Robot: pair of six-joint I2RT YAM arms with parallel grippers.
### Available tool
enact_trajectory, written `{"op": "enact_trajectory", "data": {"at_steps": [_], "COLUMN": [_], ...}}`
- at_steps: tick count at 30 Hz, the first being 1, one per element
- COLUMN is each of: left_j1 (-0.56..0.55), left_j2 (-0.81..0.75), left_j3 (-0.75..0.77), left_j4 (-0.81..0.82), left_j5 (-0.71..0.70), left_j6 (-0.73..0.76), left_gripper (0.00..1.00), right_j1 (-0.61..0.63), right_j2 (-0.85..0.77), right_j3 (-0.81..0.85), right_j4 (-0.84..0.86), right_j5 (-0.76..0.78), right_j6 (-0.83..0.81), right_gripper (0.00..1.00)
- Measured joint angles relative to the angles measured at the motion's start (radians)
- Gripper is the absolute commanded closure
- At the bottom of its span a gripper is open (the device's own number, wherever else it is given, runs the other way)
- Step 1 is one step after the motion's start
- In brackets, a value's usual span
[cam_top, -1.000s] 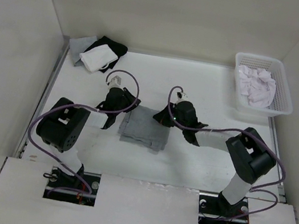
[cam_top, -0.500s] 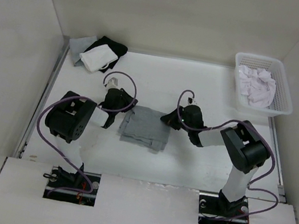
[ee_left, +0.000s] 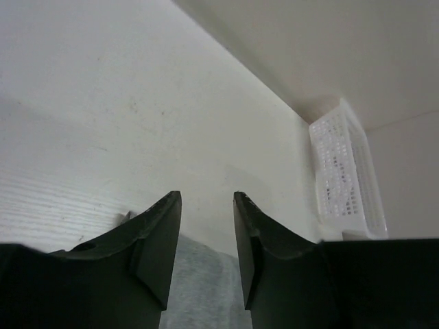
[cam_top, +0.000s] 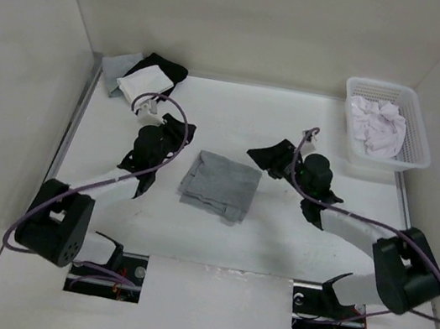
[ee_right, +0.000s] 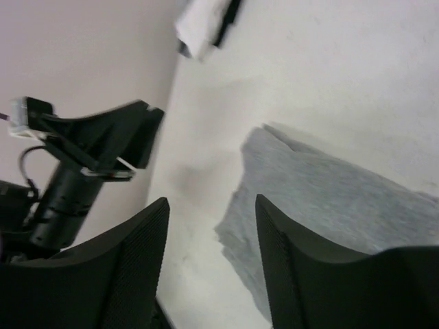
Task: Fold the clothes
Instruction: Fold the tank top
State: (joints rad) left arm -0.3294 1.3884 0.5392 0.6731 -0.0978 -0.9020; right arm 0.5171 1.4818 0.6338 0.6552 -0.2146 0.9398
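Right now your left fingers (cam_top: 177,130) stand parted with nothing between them, just off the far left corner of the grey top (cam_top: 219,185). Your right fingers (cam_top: 264,157) are spread wide too and hold nothing, just beyond the top's far right corner. The top lies flat on the surface (cam_top: 276,234) between the two sets of fingers, touching neither. It is folded into a compact, roughly square bundle with layered edges along its near side. In the left wrist view its grey knit shows just below the fingertips. Well past your right fingers, at the far right, a white basket (cam_top: 419,123) holds a crumpled white garment (cam_top: 374,123). Beyond your left fingers, in the far left corner, lies a small pile of black, white and light-grey cloths (cam_top: 143,76).
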Motion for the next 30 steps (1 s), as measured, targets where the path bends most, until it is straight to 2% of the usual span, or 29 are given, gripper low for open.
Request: {"op": "enact_trajectory", "data": {"at_steps": [4, 8, 14, 18, 21, 23, 25, 27, 30], "left_j1": [-0.010, -0.005, 0.014, 0.051, 0.061, 0.060, 0.058, 0.053, 0.049], "left_j2": [-0.118, -0.211, -0.342, -0.357, -0.349, -0.337, -0.319, -0.298, -0.267], "left_j3": [0.008, -0.012, -0.058, -0.090, -0.094, -0.094, -0.094, -0.094, -0.094], "left_j4": [-0.168, -0.354, -0.510, -0.558, -0.578, -0.578, -0.574, -0.571, -0.556], "left_j5": [-0.043, -0.071, -0.086, -0.082, -0.078, -0.074, -0.069, -0.055, -0.024], "left_j6": [0.074, 0.111, 0.122, 0.119, 0.117, 0.118, 0.118, 0.121, 0.126], "left_gripper": [0.59, 0.53, 0.49, 0.48, 0.48, 0.48, 0.48, 0.48, 0.48], "right_j1": [-0.047, -0.105, -0.201, -0.259, -0.262, -0.262, -0.262, -0.262, -0.262], "right_j2": [-0.203, -0.325, -0.399, -0.452, -0.446, -0.431, -0.412, -0.393, -0.367], "right_j3": [-0.066, -0.177, -0.301, -0.334, -0.335, -0.335, -0.335, -0.334, -0.327], "right_j4": [-0.001, -0.001, -0.063, -0.067, -0.065, -0.064, -0.066, -0.069, -0.081], "right_j5": [0.031, 0.153, 0.292, 0.335, 0.343, 0.342, 0.340, 0.337, 0.322], "right_j6": [-0.053, -0.103, -0.113, -0.105, -0.102, -0.103, -0.100, -0.098, -0.095], "right_gripper": [0.32, 0.26, 0.24, 0.28, 0.45, 0.71, 0.86, 0.92, 0.94]}}
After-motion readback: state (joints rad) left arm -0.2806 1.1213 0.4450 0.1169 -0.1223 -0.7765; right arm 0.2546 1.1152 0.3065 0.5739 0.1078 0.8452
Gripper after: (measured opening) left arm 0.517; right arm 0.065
